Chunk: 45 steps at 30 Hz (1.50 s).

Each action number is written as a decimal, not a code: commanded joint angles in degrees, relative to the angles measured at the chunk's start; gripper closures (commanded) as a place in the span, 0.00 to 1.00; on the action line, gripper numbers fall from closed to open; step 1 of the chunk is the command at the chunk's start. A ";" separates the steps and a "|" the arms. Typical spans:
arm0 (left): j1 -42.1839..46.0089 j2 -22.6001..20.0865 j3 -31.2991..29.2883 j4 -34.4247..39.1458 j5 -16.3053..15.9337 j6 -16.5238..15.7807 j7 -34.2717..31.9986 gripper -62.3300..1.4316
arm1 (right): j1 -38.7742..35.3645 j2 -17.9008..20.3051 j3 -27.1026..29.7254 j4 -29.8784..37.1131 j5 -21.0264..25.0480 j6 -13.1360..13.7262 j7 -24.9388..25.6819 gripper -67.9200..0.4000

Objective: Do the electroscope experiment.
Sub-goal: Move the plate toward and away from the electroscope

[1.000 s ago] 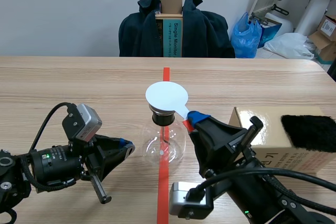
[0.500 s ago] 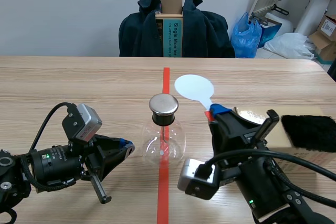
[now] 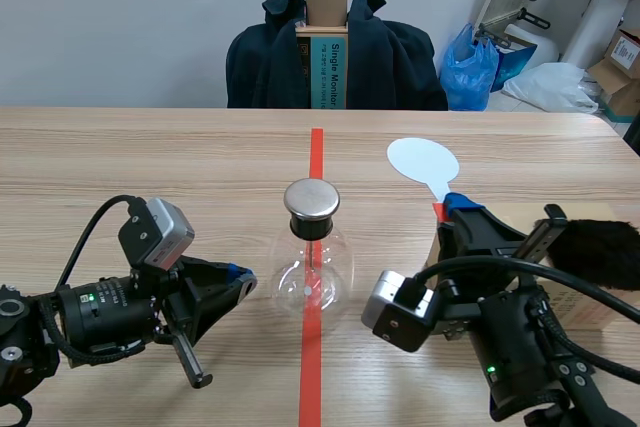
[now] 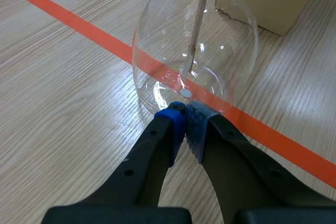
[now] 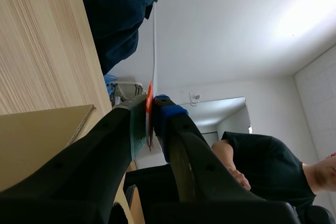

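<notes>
Cardboard box (image 3: pixel 592 303) is sitting right of the flask, black fur (image 3: pixel 600 250) lying on top. Glass flask (image 3: pixel 312 282) is standing on the tape line (image 3: pixel 310 377), metal cap (image 3: pixel 311 199) on, rod (image 4: pixel 197 24) hanging inside. Right gripper (image 3: pixel 445 209) is pinching the white paddle (image 3: pixel 422 160) by its handle, well apart from the flask. Left gripper (image 4: pixel 185 116) is sitting clamped on nothing, just beside the flask.

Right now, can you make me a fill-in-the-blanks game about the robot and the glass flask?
1. The right gripper is shut on a paddle with a round ___ disc.
2. The glass flask stands on the ___ tape line.
3. The left gripper, right beside the glass flask, is ___ on nothing.
Missing words: white; orange-red; shut.
</notes>
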 commanded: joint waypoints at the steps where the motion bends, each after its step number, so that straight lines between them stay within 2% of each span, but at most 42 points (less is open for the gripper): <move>1: -0.15 0.11 -0.22 1.36 -0.37 -0.11 -1.16 0.93 | 0.66 0.28 0.11 1.01 0.26 -0.66 0.35 0.98; 6: -0.15 0.11 -0.22 1.36 -0.37 -0.11 -1.16 0.93 | 0.66 0.28 0.11 1.01 0.24 -0.66 4.76 0.98; 17: -0.15 0.11 -0.22 1.36 -0.37 -0.11 -1.16 0.93 | 0.66 0.28 0.11 1.01 0.22 -0.66 17.84 0.98; 25: -0.15 0.11 -0.22 1.36 -0.37 -0.11 -1.16 0.93 | 0.66 0.28 0.11 1.01 0.22 -0.66 23.63 0.98; 28: -0.15 0.11 -0.22 1.36 -0.37 -0.11 -1.16 0.93 | 0.66 0.28 0.11 1.01 0.22 -0.66 24.92 0.98; 45: -0.15 0.11 -0.22 1.36 -0.37 -0.11 -1.16 0.93 | 0.66 0.28 0.11 1.01 0.22 -0.66 24.85 0.98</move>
